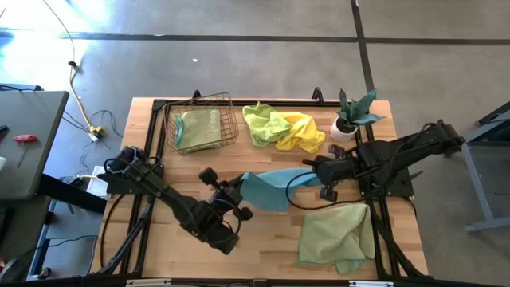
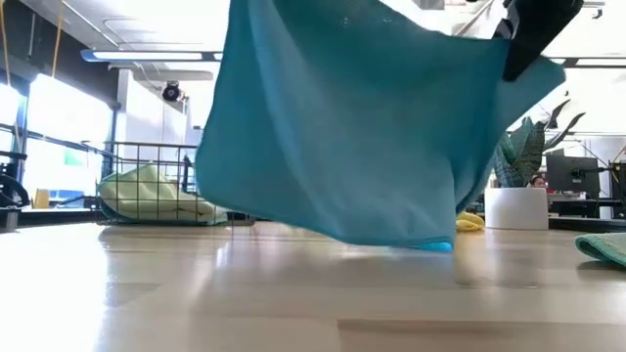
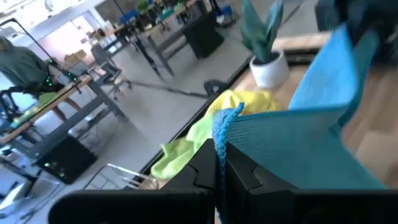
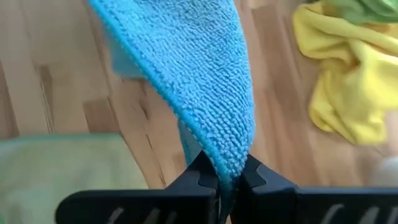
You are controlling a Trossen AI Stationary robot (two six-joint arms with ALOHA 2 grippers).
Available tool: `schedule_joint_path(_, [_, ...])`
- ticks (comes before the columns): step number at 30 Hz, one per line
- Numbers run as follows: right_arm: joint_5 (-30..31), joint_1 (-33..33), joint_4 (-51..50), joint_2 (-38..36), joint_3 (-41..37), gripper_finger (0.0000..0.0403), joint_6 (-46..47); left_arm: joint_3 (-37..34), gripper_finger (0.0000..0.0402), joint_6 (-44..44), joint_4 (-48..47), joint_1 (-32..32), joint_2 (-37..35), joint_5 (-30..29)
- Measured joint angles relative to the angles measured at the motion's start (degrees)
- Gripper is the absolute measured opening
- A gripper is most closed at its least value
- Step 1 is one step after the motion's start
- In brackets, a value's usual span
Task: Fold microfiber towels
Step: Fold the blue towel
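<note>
Both hands (left [image 3: 217,163], right [image 4: 227,180]) pinch one teal towel [image 1: 267,187] aloft.

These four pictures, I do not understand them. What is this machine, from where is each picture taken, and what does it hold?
It is a robot with two dark arms at a wooden table. One picture looks down from above, one looks level across the tabletop, and two come from cameras on the wrists.

Each arm ends in a two-finger tool. The left tool and the right tool are both shut on the blue towel, one at each end, and it hangs between them above the table.

On the table lie a pale green towel, a lime green towel and a yellow towel heaped together, a wire basket with another pale towel inside, and a potted plant.
</note>
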Motion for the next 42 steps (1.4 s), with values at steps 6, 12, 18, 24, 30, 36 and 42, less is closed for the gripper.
schedule_joint_path(6, [1.5, -0.4, -11.5, 0.5, 8.0, 0.0, -0.2, 1.5, 0.0, 5.3, -0.5, 6.2, -0.2, 8.2])
schedule_joint_path(12, [6.6, -1.9, -20.9, 3.9, 14.1, 0.0, -3.2, 6.2, 0.0, 14.4, -0.6, 9.3, -0.2, 9.0])
schedule_joint_path(18, [8.6, -4.1, -24.5, 8.8, 15.4, 0.0, -12.5, 7.7, 0.0, 21.8, -3.1, 11.6, -2.8, 13.4])
schedule_joint_path(24, [14.2, -5.3, -24.9, 11.8, 15.5, 0.0, -23.2, 6.3, 0.0, 33.5, -3.9, 14.3, -3.6, 14.6])
schedule_joint_path(30, [24.7, -7.7, -25.1, 12.0, 15.5, 0.0, -31.4, 6.3, 0.0, 39.0, -3.3, 17.9, -5.3, 13.6])
schedule_joint_path(36, [27.0, -11.4, -24.3, 11.8, 15.5, 0.0, -33.0, 6.3, 0.0, 40.7, -1.2, 20.8, -9.0, 14.2])
schedule_joint_path(42, [19.9, -12.6, -19.8, 11.8, 15.5, 0.0, -24.3, 5.3, 0.0, 33.6, 1.6, 20.7, -10.1, 24.6])
